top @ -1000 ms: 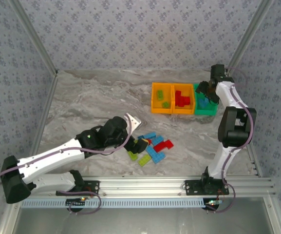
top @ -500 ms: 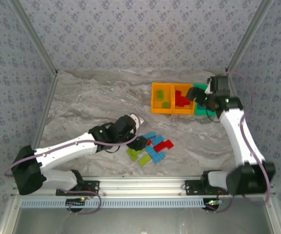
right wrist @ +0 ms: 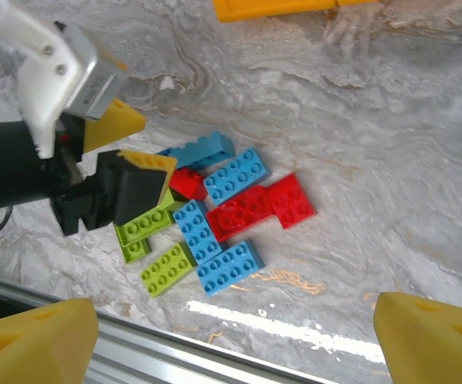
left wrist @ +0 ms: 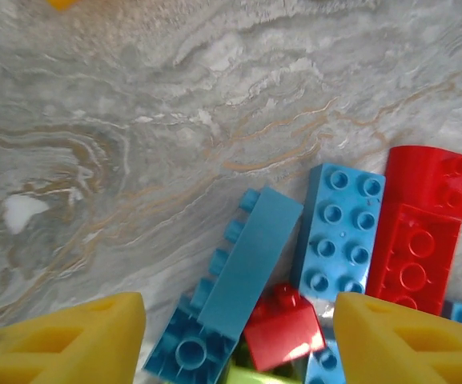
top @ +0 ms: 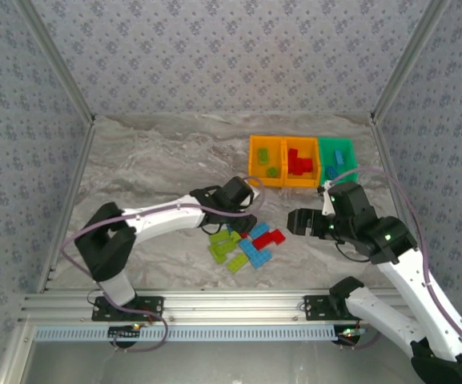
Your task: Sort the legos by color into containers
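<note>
Straddling the far edge of the heap of legos (top: pixel 247 242) on the bench (top: pixel 150 168), the left gripper (left wrist: pixel 239 342) had its yellow fingers (left wrist: pixel 62 340) partly apart. A small red brick (left wrist: pixel 285 326) and the near end of a tilted blue brick (left wrist: pixel 251 256) sat between them. A thin gap showed between the red brick and the finger on the right of the wrist view, and nothing looked lifted. Just ahead of that gripper lay a flat blue brick (left wrist: pixel 341 228), touching a larger red brick (left wrist: pixel 415 256).

The right gripper (right wrist: pixel 235 340) hung above the bench with its fingers spread wide and nothing between them. The heap lay ahead of it and to its left, with lime green bricks (right wrist: pixel 166 270) nearest its left finger.

Well beyond both grippers the three containers stood touching in a row: an outer orange bin (top: pixel 266 139) with green bricks, a middle orange bin (top: pixel 301 140) with red ones, and a green bin (top: pixel 336 142) with blue ones.
</note>
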